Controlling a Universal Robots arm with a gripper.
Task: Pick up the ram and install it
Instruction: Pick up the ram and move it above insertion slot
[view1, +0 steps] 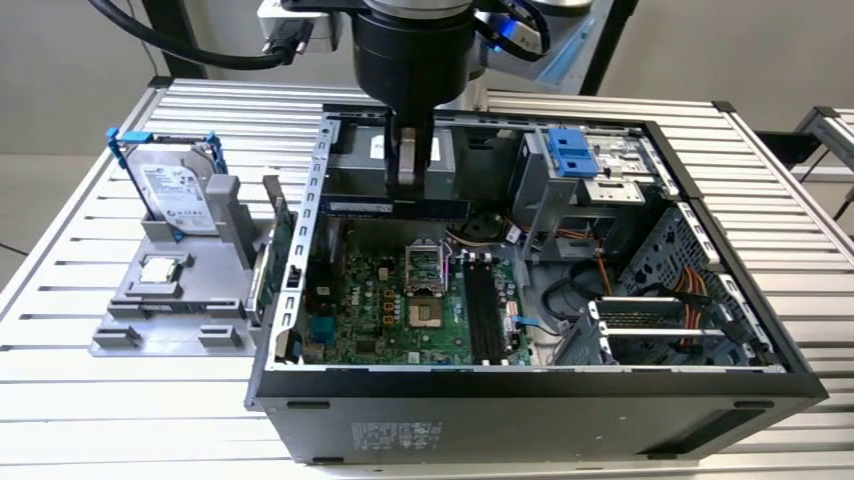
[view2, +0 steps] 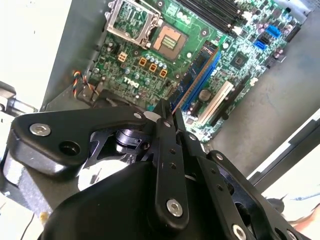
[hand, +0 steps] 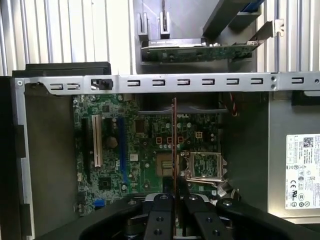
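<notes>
My gripper (view1: 411, 190) hangs over the back half of the open computer case (view1: 534, 385) and is shut on the ram (view1: 354, 207). The ram is a long dark-green stick held level above the motherboard (view1: 374, 315). In the first wrist view the ram (hand: 174, 140) shows edge-on as a thin line running out from my gripper (hand: 174, 201), over the processor socket (hand: 202, 167). The black memory slots (view1: 483, 310) lie nearer the case front, to the exterior view's right of the socket (view1: 424, 268). In the second wrist view my gripper (view2: 167, 115) is pressed together above the board.
On a grey fixture (view1: 127, 335) at the exterior view's left stand a silver hard drive in a blue frame (view1: 174, 190) and a small square processor chip (view1: 158, 268). A card (hand: 200, 51) stands beside the case wall. Drive cages and cables (view1: 627, 290) fill the case's right side.
</notes>
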